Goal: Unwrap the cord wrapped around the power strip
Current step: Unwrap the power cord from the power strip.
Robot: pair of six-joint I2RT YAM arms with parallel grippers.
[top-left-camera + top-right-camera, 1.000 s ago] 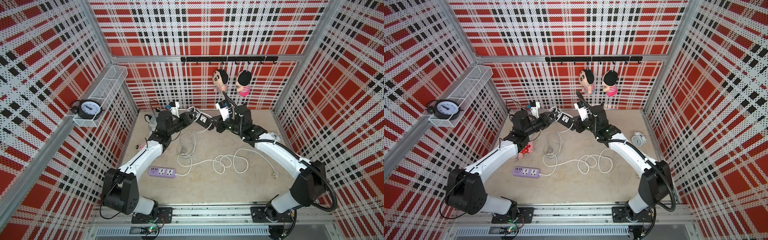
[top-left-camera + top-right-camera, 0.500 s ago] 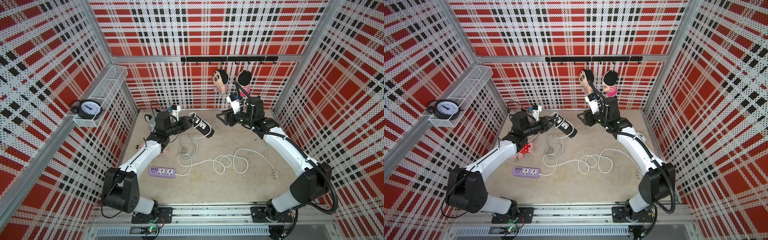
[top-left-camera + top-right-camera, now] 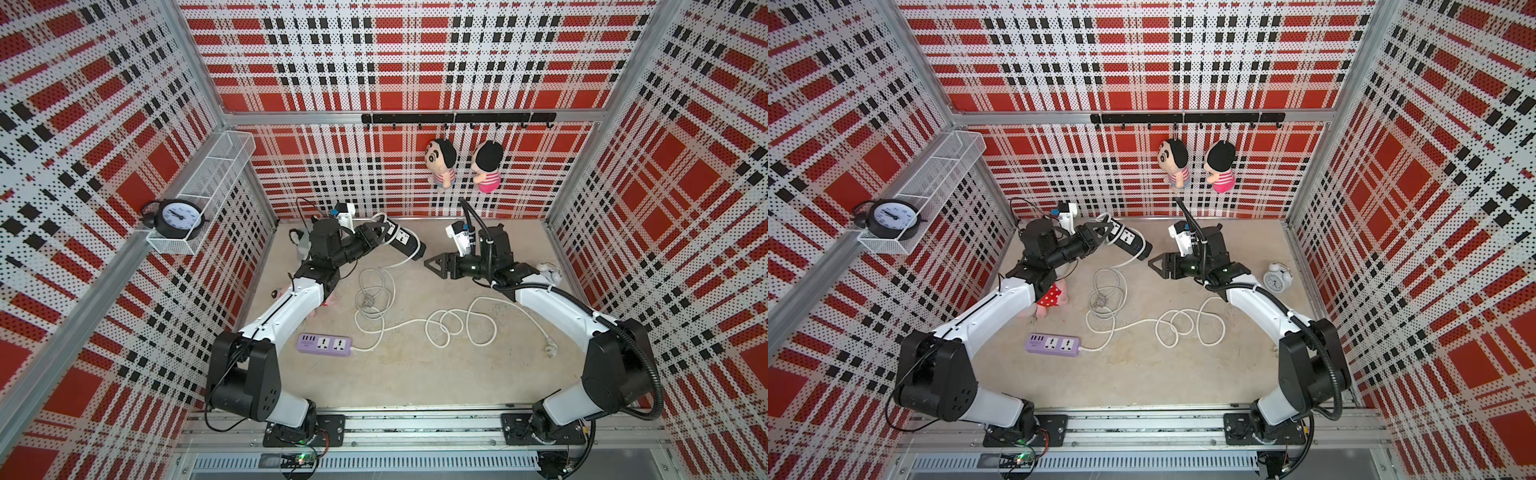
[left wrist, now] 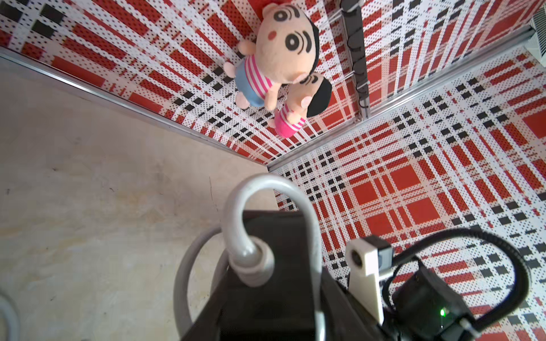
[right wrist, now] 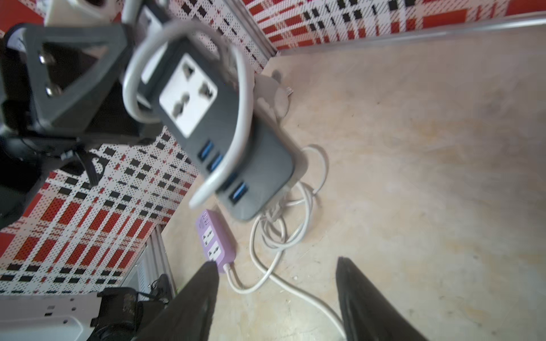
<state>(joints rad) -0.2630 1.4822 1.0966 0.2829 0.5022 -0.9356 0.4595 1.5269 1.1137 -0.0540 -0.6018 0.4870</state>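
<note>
Enclosing a beige floor [image 3: 415, 374], red plaid walls [image 3: 415, 62]; left pincer [image 3: 382, 232] clamped on black power strip [image 3: 406, 244], right pincer [image 3: 430, 262] apart.

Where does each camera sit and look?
Both top views: high at the front, looking down; both arms show, left gripper holding the black power strip.
Left wrist: on the left arm, facing the plush dolls past that strip; the right arm's wrist shows.
Right wrist: on the right arm, facing the strip and purple power strip; the open right gripper shows.
Shared: the black strip.
</note>
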